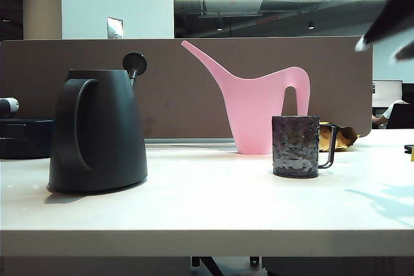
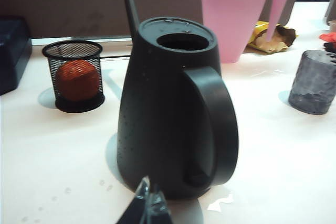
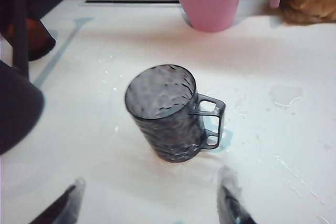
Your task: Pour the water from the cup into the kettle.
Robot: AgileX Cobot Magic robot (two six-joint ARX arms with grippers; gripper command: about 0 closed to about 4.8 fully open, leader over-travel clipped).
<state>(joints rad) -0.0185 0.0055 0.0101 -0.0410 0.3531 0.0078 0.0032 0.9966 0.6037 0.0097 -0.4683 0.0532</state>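
Note:
The black kettle (image 1: 97,130) stands on the left of the white table, its top hole uncovered and its knob (image 1: 134,64) raised on a stem behind. The dimpled dark glass cup (image 1: 295,147) stands upright on the right, handle turned away from the kettle. My right gripper (image 1: 378,50) hangs blurred high in the exterior view's right corner. In the right wrist view it (image 3: 152,192) is open, with nothing between its fingers and the cup (image 3: 165,114) beyond them. My left gripper (image 2: 149,195) is shut and empty, just short of the kettle (image 2: 168,108).
A pink watering can (image 1: 259,105) stands behind the cup. A black mesh holder (image 2: 76,74) with an orange ball sits beyond the kettle. A yellow-brown bag (image 1: 339,137) lies at the back right. Water drops and a small puddle (image 3: 286,95) wet the table. A brown partition (image 1: 181,88) closes off the back.

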